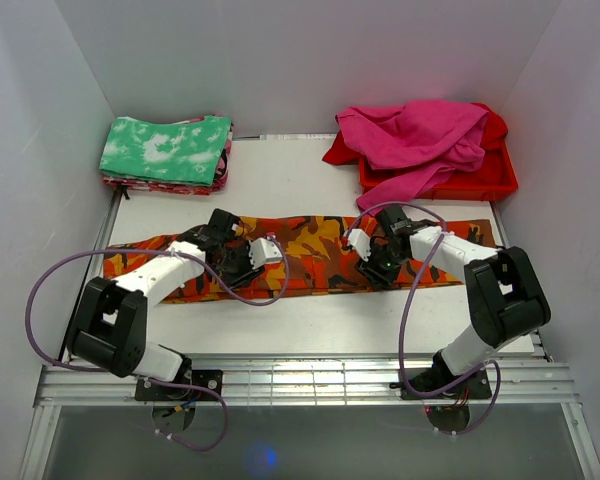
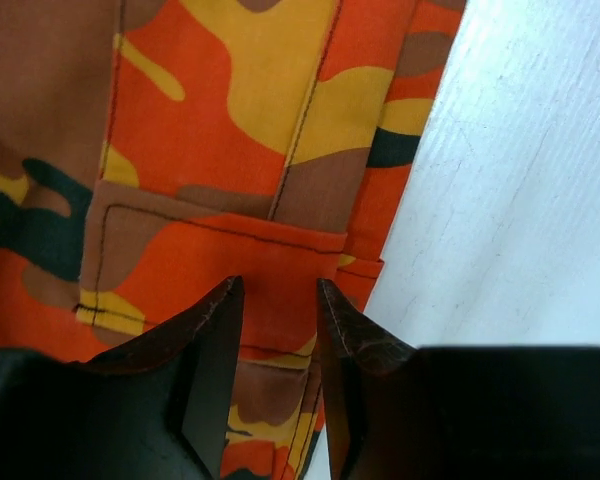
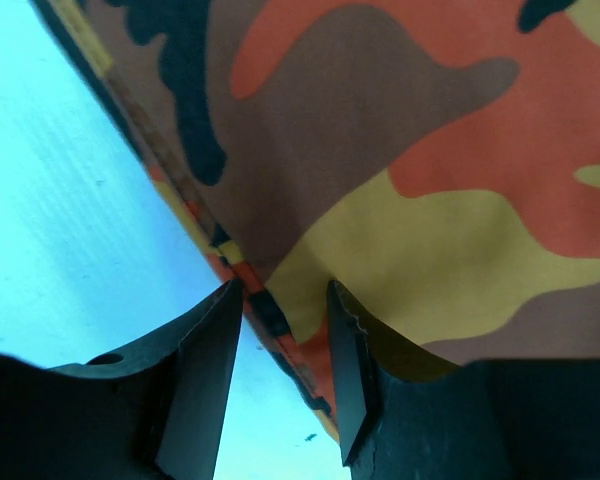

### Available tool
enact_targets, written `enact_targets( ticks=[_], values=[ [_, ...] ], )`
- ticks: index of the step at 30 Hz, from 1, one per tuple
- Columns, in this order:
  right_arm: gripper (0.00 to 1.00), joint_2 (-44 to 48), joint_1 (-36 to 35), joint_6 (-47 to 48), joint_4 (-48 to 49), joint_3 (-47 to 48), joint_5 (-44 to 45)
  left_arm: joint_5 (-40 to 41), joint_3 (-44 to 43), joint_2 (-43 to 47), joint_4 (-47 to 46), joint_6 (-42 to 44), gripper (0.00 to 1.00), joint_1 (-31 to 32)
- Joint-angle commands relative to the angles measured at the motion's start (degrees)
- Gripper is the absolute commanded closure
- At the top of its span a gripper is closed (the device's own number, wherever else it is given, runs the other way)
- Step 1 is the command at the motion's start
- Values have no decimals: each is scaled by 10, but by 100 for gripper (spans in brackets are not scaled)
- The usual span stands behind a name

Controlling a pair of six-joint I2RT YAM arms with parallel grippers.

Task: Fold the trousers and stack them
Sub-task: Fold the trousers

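Left hand and right hand both hover part-spread, pinching nothing, over the trousers. These are orange, yellow and brown camouflage, lying flat, long axis left-to-right across mid-tabletop.

White table carries the trousers, a folded stack and a red tray

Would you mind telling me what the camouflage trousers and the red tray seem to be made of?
The trousers look like matte woven cloth, perhaps cotton: stitched seams and a sewn pocket flap show close up. The red tray looks like moulded plastic: smooth, rigid, even rim.
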State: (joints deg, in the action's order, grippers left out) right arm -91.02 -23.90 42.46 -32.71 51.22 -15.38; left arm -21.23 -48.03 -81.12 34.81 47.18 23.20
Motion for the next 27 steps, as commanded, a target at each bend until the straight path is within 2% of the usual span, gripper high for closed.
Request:
enact_targets(
  ticks=[1,5,8,16,19,20,23,24,25,27],
  values=[
    [54,-21,1,-1,41,-9,36,-3,10,-6,-19,20,54,12],
    [55,-51,1,-15,37,-1,32,-22,21,13,-7,36,53,12],
    [57,-62,1,-20,31,5,28,-5,34,25,-7,52,53,17],
    [59,-69,1,-25,22,2,32,38,49,-23,-47,53,58,21],
    [59,-79,2,-26,22,3,41,37,48,-32,-47,57,67,21],
    [59,-82,3,-27,23,4,45,35,46,-29,-44,58,75,21],
    [61,-95,7,-32,22,7,54,23,38,-14,-10,62,87,21],
    [61,-97,7,-33,21,8,54,19,35,2,0,57,95,21],
    [61,-98,7,-32,20,8,54,15,29,11,11,56,99,21],
    [61,-98,7,-33,20,7,54,2,15,37,47,57,100,21]
  ],
)
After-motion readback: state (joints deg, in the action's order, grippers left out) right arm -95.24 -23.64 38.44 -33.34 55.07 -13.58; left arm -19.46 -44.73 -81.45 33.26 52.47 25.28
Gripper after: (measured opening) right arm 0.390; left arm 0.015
